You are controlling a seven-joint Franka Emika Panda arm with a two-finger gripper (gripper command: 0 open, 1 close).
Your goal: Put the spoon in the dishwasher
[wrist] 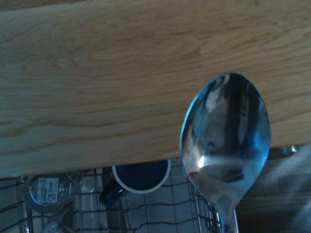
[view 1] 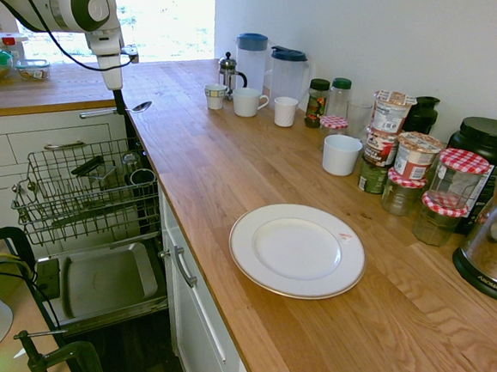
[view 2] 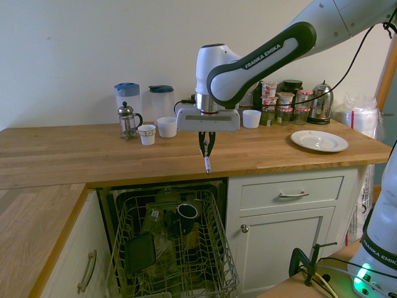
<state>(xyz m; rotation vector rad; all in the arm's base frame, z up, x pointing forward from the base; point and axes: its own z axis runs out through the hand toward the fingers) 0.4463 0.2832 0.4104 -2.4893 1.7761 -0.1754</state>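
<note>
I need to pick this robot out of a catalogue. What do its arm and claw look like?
The arm is glossy white with rounded joints, dark grey bands, and "FRANKA EMIKA" printed in white. A black cable trails along it. The claw has a flat white body and slim black fingers.

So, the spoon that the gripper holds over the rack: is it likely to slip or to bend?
The spoon looks like polished metal, so it is probably stiff and will not bend. Its smooth, thin handle may slip or swing in the gripper, which pinches it at one spot. Released, it could drop through the wire rack.

mug [view 2: 187, 212] amid open rack [view 2: 218, 248]
</note>
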